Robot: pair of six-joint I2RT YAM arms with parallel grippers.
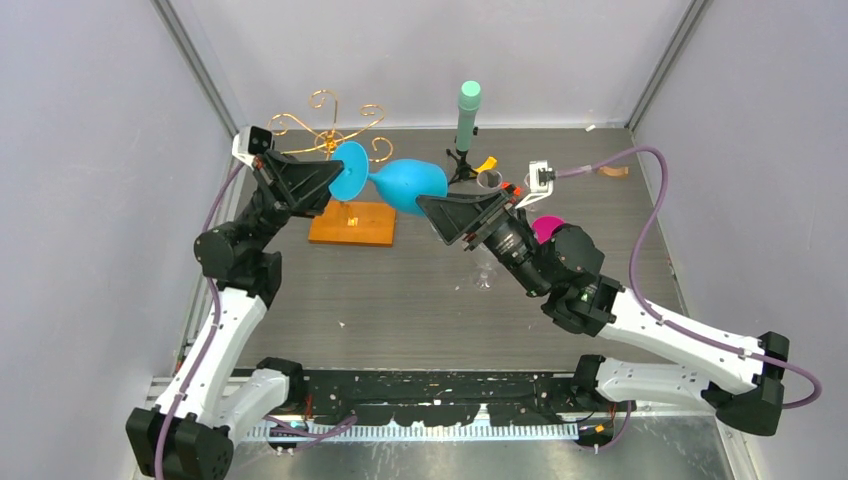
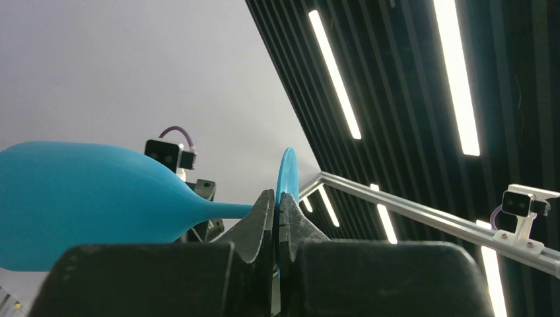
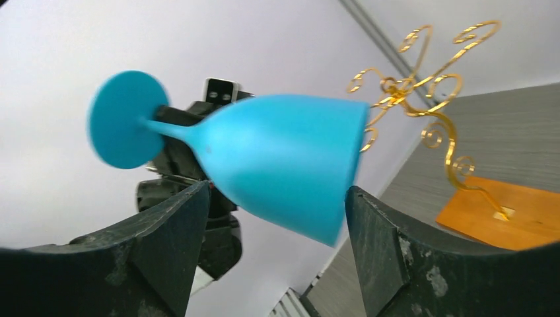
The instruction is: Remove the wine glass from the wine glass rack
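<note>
Fingers [image 2: 261,221] of left gripper [image 2: 277,195] clamp the wine glass [image 2: 86,201]

Pale walls [image 1: 80,150] at 9, 12 and 3 o'clock box a grey table [image 1: 420,300]. Strip lights [image 2: 333,72] glow among black ceiling slats [image 2: 396,99].

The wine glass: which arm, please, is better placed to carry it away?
Left: the left gripper is shut on the wine glass foot, while the right gripper stands open around its bowl.

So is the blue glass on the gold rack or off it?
Off. The left gripper holds the wine glass sideways by its foot, apart from the wine glass rack.
</note>
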